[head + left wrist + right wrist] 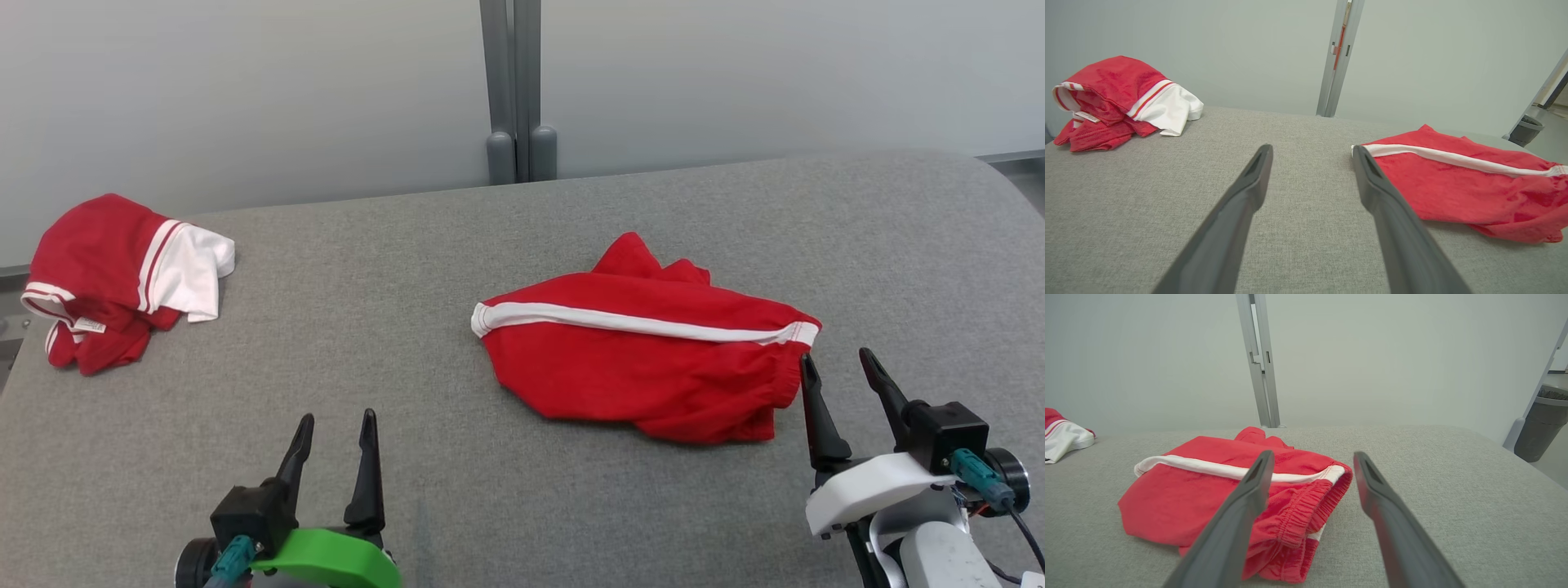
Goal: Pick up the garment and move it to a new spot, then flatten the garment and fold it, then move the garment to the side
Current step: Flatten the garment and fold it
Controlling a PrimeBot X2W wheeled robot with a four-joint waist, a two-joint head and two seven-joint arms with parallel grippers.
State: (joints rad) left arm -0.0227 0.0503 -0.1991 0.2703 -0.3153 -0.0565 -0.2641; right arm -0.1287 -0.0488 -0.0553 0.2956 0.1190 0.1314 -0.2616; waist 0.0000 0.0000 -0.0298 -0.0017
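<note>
A red garment (645, 367) with a white stripe lies loosely bunched on the grey padded table (457, 245), right of centre. Its elastic waistband faces my right gripper (836, 355), which stands open just off the garment's right end, nothing between its fingers. In the right wrist view the garment (1200, 486) lies left of and under the left finger of the open right gripper (1313, 454). My left gripper (337, 416) is open near the table's front edge, well left of the garment. The left wrist view has the open left gripper (1311, 148) over bare table, the garment (1466, 183) to its right.
A second red and white garment (114, 278) lies crumpled at the table's far left corner (1122, 102). A pale wall with a grey post (514, 90) stands behind the table. A dark bin (1539, 424) sits off the table's right side.
</note>
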